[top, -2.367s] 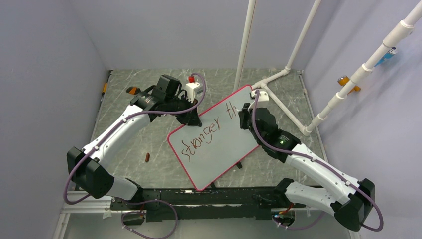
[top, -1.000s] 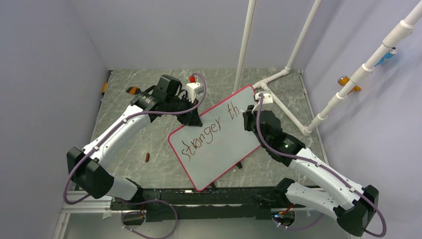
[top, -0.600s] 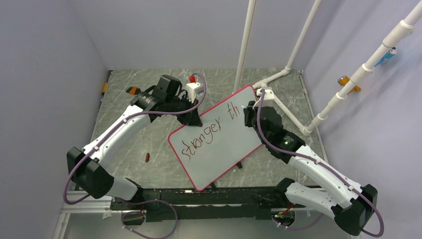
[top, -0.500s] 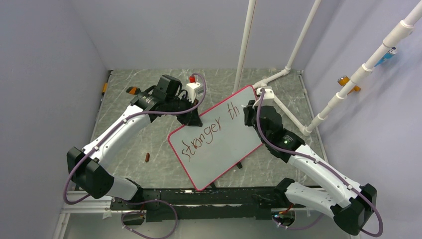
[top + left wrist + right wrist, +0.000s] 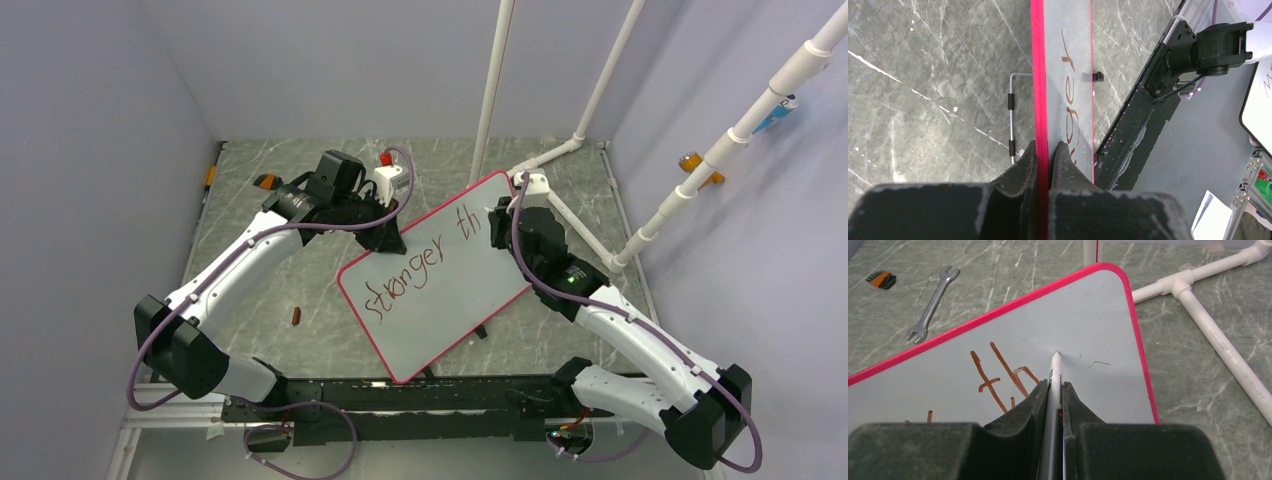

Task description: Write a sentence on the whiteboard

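Gripping a white marker (image 5: 1054, 371) between its 2 fingers, the right gripper (image 5: 1053, 386) points the pen forward and down at the whiteboard (image 5: 1088, 315). The tip sits at the glossy surface just right of the letters "th", near the board's rounded far corner; whether it actually touches cannot be told. The sentence (image 5: 420, 262) so far reads "stronger th" in dark-red handwriting, running in 1 slanted line up the board. The left gripper (image 5: 1044, 150) is clamped on the pink-red rim of the board's far-left edge, 1 finger on each face. From that wrist the board is seen edge-on, with a thin wire leg (image 5: 1010, 107) just beside the rim on the back side. In the top view the board lies diagonally between the 2 arms on the grey-green marbled table (image 5: 290, 270). A wrench (image 5: 932, 303) lies on the table beyond the board's far edge, and white pipes (image 5: 1218, 347) lie to its right. A small reddish-brown piece (image 5: 296, 317) rests on the table left of the board.
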{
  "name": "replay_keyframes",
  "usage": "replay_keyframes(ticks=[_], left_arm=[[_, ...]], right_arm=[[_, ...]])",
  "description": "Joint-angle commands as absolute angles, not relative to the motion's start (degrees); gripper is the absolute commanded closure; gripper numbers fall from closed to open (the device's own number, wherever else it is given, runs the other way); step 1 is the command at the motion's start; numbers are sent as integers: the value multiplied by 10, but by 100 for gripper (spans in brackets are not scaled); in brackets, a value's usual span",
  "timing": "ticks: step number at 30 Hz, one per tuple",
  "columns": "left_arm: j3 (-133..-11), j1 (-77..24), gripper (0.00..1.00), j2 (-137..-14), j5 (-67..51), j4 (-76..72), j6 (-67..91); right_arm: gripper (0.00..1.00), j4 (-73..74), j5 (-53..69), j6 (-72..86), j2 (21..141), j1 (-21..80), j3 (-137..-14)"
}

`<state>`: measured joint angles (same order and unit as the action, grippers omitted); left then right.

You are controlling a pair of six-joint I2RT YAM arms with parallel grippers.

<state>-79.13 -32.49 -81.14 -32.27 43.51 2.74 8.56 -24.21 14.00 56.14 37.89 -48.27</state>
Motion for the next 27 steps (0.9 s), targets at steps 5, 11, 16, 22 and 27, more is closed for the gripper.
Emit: replay_keyframes(ticks=[5,11,16,22,27], left_arm=[[-793,-328,100,-806,-216,403,-88],[-793,-328,100,-807,-215,404,-89],[-793,-328,100,-808,-215,404,-88],[-794,-329,100,-809,-216,403,-88],[-794,-328,100,-810,-216,404,-87]], right_arm=[[100,53,-203,142,563,376,-496],[100,56,-183,149,561,376,-484],[100,62,-174,153,552,376,-469],[100,71,-168,165,538,376,-444],[100,79,-173,172,528,376,-429]])
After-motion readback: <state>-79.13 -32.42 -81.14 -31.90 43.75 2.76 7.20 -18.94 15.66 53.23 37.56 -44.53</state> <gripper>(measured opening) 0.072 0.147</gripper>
